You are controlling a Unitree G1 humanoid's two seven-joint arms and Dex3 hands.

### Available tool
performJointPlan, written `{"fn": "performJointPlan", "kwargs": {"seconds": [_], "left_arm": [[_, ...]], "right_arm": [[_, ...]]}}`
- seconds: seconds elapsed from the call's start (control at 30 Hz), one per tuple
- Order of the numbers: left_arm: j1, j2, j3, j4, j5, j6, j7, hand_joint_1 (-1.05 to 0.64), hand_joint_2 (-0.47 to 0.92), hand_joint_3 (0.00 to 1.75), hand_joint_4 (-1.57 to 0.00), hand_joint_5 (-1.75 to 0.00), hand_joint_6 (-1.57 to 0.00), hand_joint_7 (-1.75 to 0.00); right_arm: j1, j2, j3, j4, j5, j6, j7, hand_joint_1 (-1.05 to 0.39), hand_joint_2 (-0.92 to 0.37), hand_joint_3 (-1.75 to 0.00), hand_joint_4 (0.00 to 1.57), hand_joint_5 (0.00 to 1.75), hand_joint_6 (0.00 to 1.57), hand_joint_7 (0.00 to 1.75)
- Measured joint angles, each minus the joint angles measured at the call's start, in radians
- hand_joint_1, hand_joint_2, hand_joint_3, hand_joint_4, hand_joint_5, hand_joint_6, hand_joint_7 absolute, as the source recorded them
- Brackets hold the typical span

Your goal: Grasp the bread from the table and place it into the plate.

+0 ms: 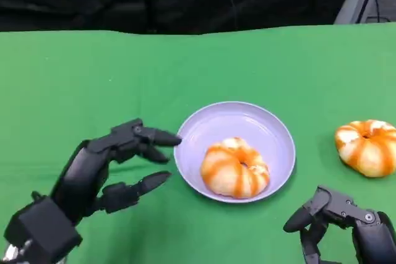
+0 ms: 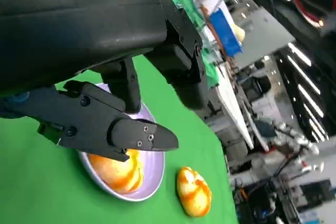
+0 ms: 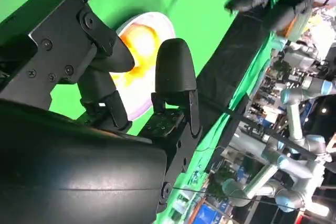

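Bread (image 1: 235, 168) inside plate (image 1: 272, 129) (second bread (image 1: 367, 146) outside), left robot hand partly open, right nearly closed, both empty

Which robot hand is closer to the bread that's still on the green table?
The right hand. It sits just below and to the left of the loose bread in the head view, not touching it. The left hand is far off, on the other side of the plate.

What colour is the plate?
Pale lavender-blue, plain; the plate shows best in the head view.
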Motion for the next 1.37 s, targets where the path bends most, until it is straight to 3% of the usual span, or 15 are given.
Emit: {"fn": "performJointPlan", "kwargs": {"seconds": [0.17, 0.4, 0.5, 0.7, 1.37], "left_arm": [[0.087, -0.023, 0.034, -0.054, -0.041, 0.016, 0.000, -0.01, 0.48, 1.15, -0.72, -1.53, -0.68, -1.29], [0.178, -0.051, 0.049, -0.134, -0.094, 0.101, -0.004, 0.05, 0.55, 1.20, -0.79, -1.58, -0.76, -1.32], [0.216, -0.061, 0.048, -0.163, -0.103, 0.143, -0.005, 0.10, 0.51, 1.33, -0.79, -1.72, -0.74, -1.51], [0.241, -0.093, 0.042, -0.166, -0.091, 0.155, -0.005, 0.09, 0.44, 1.43, -0.84, -1.75, -0.74, -1.65], [0.242, -0.104, 0.049, -0.112, -0.044, 0.048, -0.008, 0.04, 0.37, 1.43, -0.84, -1.75, -0.77, -1.60]], "right_arm": [[-0.002, 0.003, 0.000, -0.015, 0.003, 0.014, 0.000, 0.05, -0.33, -1.34, 0.78, 1.63, 0.79, 1.27], [-0.011, 0.004, -0.001, -0.026, 0.003, 0.019, 0.000, 0.03, -0.35, -1.30, 0.76, 1.61, 0.80, 1.27], [-0.013, 0.005, -0.002, -0.030, 0.004, 0.026, 0.000, 0.04, -0.36, -1.29, 0.77, 1.61, 0.79, 1.27], [-0.020, 0.005, -0.002, -0.033, 0.010, 0.037, 0.000, 0.04, -0.36, -1.30, 0.76, 1.62, 0.79, 1.27], [0.014, 0.002, -0.004, -0.020, 0.010, 0.016, -0.001, 0.03, -0.34, -1.30, 0.77, 1.61, 0.80, 1.27]]}}
